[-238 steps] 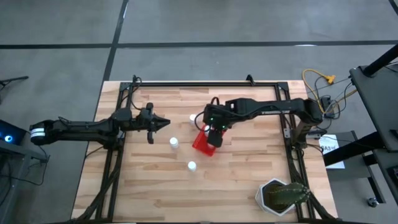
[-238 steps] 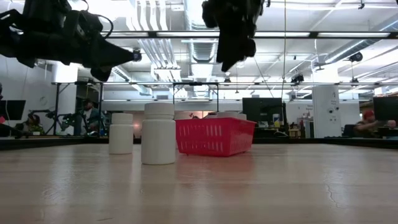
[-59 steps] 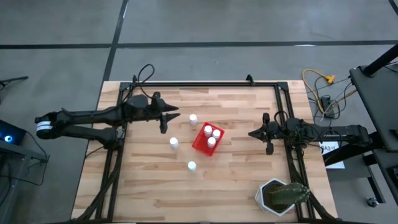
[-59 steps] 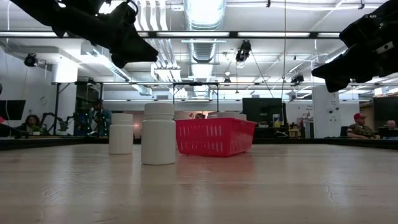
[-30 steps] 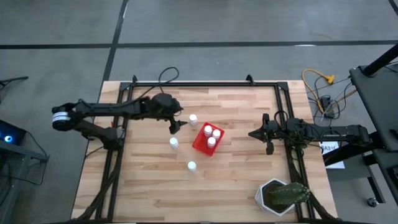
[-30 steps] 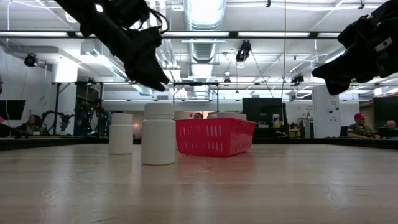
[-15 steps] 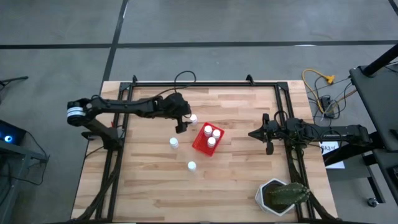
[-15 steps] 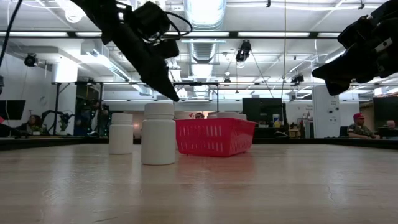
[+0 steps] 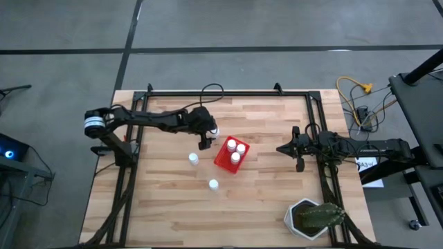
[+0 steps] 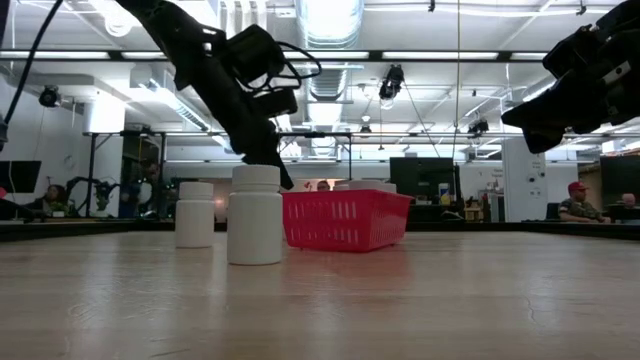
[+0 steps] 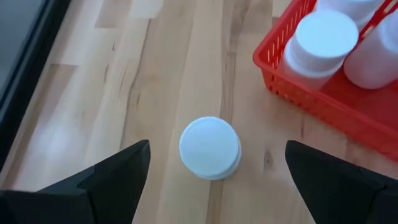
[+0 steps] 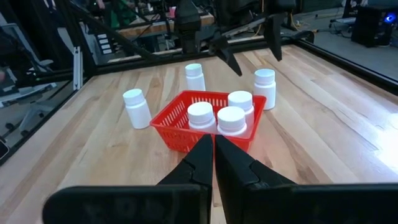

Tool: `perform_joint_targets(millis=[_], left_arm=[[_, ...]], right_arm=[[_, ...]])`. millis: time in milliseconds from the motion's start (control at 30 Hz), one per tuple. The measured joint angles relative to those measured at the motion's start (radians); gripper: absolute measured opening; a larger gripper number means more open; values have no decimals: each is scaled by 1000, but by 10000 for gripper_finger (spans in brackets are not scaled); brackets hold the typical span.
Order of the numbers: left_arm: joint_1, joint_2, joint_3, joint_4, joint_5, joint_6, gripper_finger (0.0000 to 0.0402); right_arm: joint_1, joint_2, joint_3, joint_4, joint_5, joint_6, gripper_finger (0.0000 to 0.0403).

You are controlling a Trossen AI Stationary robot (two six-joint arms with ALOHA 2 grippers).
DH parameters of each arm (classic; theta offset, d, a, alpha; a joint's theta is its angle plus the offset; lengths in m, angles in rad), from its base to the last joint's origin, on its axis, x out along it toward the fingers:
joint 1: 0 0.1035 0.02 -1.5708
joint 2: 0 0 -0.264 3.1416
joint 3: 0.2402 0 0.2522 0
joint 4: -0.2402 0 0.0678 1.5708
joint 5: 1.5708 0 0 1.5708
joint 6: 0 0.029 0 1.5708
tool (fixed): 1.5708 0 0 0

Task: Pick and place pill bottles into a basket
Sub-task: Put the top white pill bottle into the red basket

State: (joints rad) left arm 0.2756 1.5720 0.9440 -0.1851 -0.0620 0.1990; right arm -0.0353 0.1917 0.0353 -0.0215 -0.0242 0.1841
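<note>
Since earlier, left tool [image 11: 211, 171] has descended, fingers spread, astride bottle [image 11: 209, 147] (just beside basket [image 11: 323, 102]). Right tool [image 12: 212, 163] pressed together, idle. Risk: seemingly off-centre closing could topple it.

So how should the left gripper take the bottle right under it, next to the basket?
At a slant from above, fingers closing across the round cap and upper body. The bottle stands upright, centred between the open left gripper's fingers. It sits apart from the basket, so both sides look free.
</note>
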Motion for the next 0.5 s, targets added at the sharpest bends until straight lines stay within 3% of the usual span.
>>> perform_joint_targets(millis=[500], left_arm=[[9, 63, -4, 70, 0, -3, 355]], right_arm=[[0, 1, 0, -2, -1, 28, 9]])
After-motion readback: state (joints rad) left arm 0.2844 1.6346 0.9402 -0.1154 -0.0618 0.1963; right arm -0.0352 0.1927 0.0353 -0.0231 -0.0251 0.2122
